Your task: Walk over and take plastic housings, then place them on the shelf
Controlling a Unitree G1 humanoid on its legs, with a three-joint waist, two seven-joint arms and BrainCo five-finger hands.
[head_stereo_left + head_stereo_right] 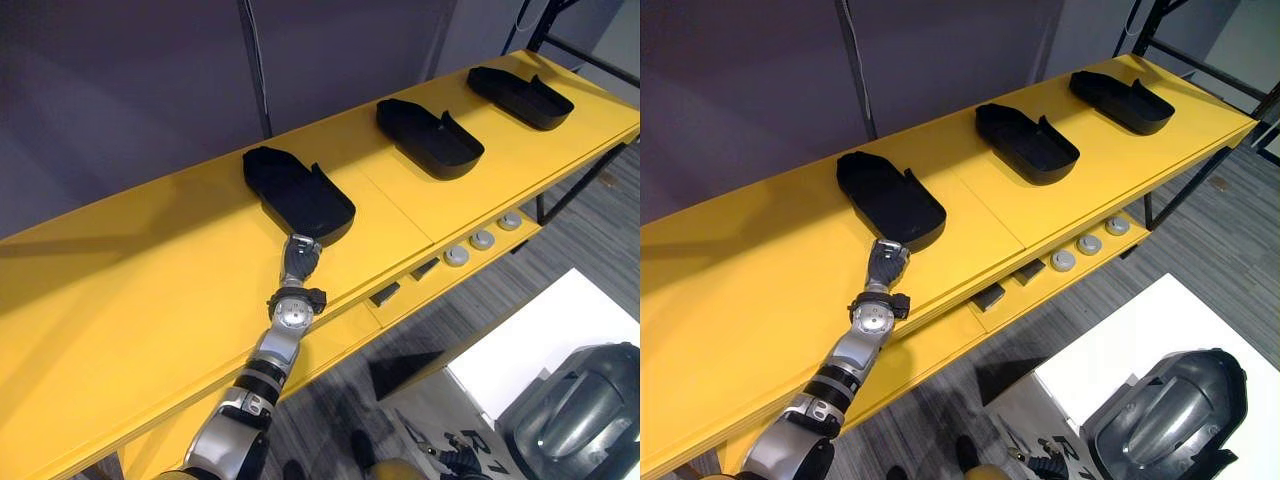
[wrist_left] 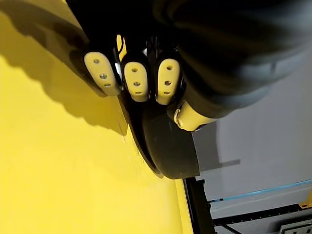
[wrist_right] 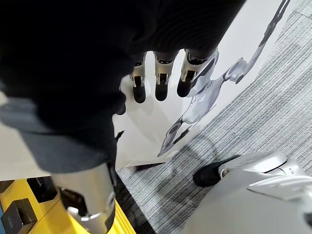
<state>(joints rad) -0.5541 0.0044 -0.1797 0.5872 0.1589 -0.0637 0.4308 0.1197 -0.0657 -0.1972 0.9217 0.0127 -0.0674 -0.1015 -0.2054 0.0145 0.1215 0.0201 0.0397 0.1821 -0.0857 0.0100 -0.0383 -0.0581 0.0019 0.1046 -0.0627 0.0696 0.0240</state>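
Observation:
Three black plastic housings lie in a row on the long yellow shelf (image 1: 120, 300). My left hand (image 1: 298, 256) reaches up to the near end of the closest housing (image 1: 297, 193). In the left wrist view its fingers (image 2: 136, 81) go over the rim of that housing (image 2: 168, 151) and the thumb presses on its outer wall. The housing rests flat on the shelf. My right hand (image 3: 161, 78) hangs low beside me with straight, relaxed fingers over a white panel (image 3: 146, 131) on the floor, holding nothing.
The second housing (image 1: 430, 138) and third housing (image 1: 520, 97) sit further right on the shelf. A lower yellow ledge carries round silver parts (image 1: 482, 239) and small dark blocks (image 1: 385, 294). A black rack frame (image 1: 570, 48) stands at the far right.

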